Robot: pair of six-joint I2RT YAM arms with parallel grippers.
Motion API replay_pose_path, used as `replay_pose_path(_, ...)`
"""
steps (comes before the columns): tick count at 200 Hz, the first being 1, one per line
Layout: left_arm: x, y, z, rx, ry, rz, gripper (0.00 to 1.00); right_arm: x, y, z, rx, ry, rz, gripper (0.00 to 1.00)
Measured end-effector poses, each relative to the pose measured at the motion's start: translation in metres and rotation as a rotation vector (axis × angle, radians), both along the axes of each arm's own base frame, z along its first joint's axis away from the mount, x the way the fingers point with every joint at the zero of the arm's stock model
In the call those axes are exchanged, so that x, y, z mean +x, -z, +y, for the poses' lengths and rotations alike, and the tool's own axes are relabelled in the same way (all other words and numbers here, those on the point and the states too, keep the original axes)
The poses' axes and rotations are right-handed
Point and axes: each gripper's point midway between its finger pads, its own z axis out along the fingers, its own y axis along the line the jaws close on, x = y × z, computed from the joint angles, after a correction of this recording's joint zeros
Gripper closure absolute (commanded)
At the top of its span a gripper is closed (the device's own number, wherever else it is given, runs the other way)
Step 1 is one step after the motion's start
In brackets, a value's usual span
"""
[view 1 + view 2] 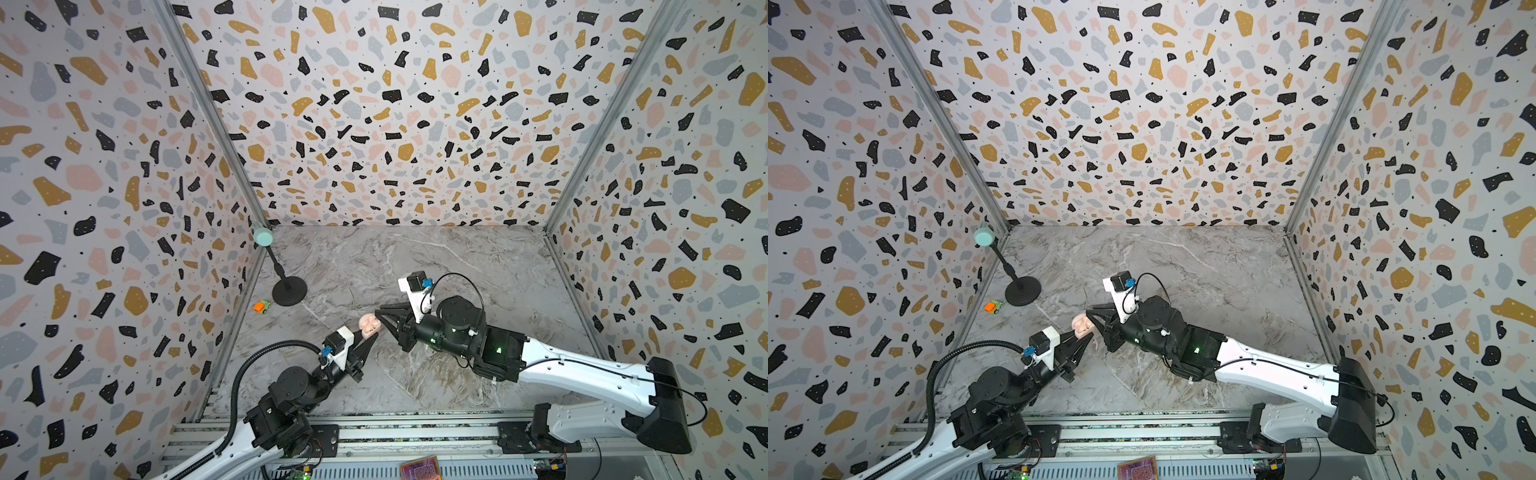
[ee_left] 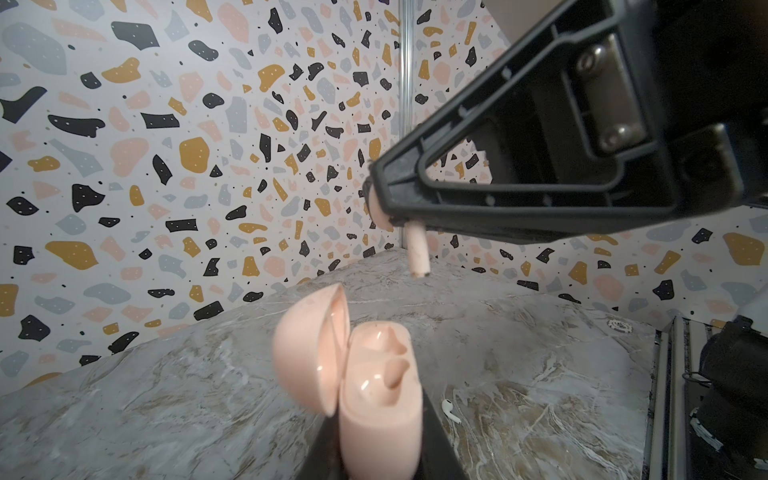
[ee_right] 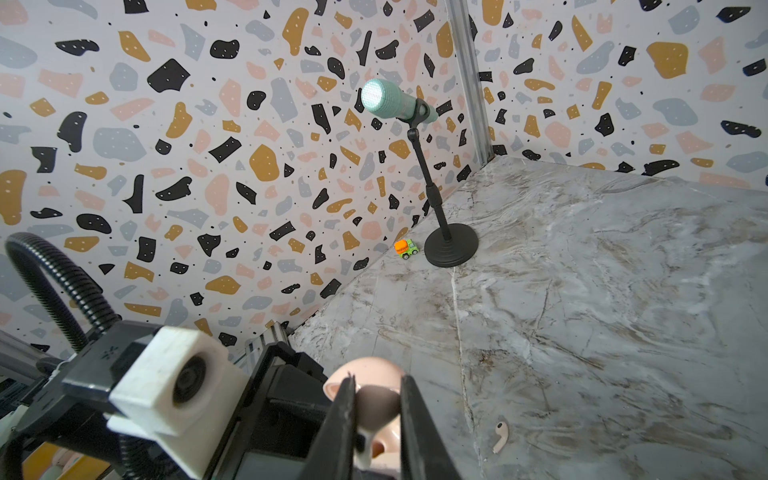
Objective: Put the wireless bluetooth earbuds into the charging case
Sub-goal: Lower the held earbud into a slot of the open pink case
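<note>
Left hand [image 1: 371, 337]: clamped on the charging case [image 2: 378, 407], lid open, slots up for loading.
Spare earbud [image 3: 500, 436]: on the table [image 1: 457, 270], case's 5 o'clock, probably next.
Right hand [image 3: 376, 388]: pinching an earbud [image 2: 417, 249] stem-down over the case, guess it's lining up.

No legible text, labels or numbers

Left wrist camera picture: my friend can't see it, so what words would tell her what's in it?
An open pink charging case stands up close, its lid swung aside and both sockets empty. Just above it the right gripper pinches a pink earbud, stem pointing down. A pale earbud lies on the marble table beside the case.
</note>
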Motion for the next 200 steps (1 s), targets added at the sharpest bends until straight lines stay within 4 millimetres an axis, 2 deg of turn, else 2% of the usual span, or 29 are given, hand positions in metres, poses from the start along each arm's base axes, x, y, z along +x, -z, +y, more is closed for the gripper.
replay_pose_path(200,0.0,-0.001,0.0,-0.067,0.011,0.066,1.0,0.003,0.018,0.008,-0.029,0.016,0.002,0.82)
